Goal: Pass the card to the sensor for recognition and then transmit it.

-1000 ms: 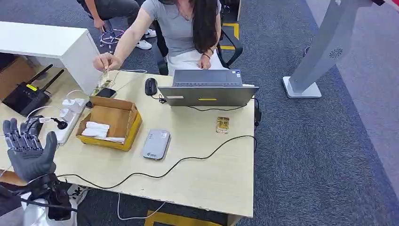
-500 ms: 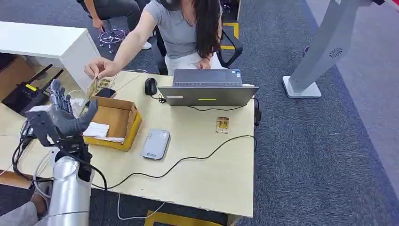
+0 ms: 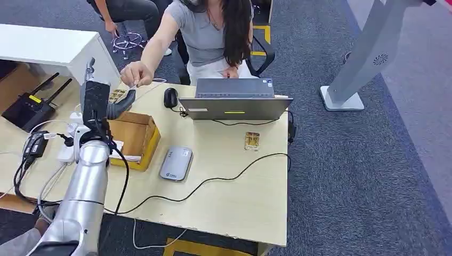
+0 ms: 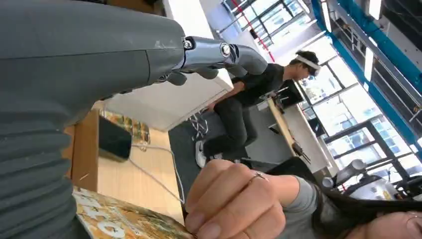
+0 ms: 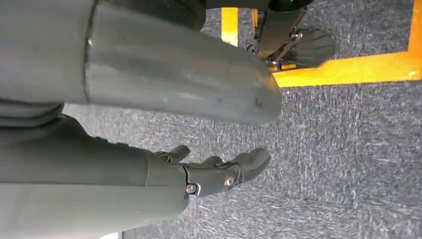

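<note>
My left hand [image 3: 99, 100] is raised over the table's back left, above the cardboard box [image 3: 128, 140], with its fingers stretched out and its thumb apart. A person's hand [image 3: 136, 73] meets it there. In the left wrist view that person's hand [image 4: 234, 199] pinches a gold patterned card [image 4: 124, 221] by its edge, close beside my left hand [image 4: 99, 59], whose fingers do not close on it. The grey sensor pad [image 3: 176, 163] lies mid-table. Another gold card [image 3: 251, 141] lies in front of the laptop. My right hand [image 5: 164, 181] hangs over the carpet, holding nothing.
An open laptop [image 3: 234, 99] and a black mouse [image 3: 170, 97] stand at the back of the table [image 3: 240, 208]. A black cable [image 3: 213, 180] runs across it. A power strip [image 3: 72, 140] and a router [image 3: 31, 109] are at the left. A seated person faces me.
My left arm has swung up from the table's low left edge to above the box. The person's hand has kept hold of the card and brought it to my hand.
</note>
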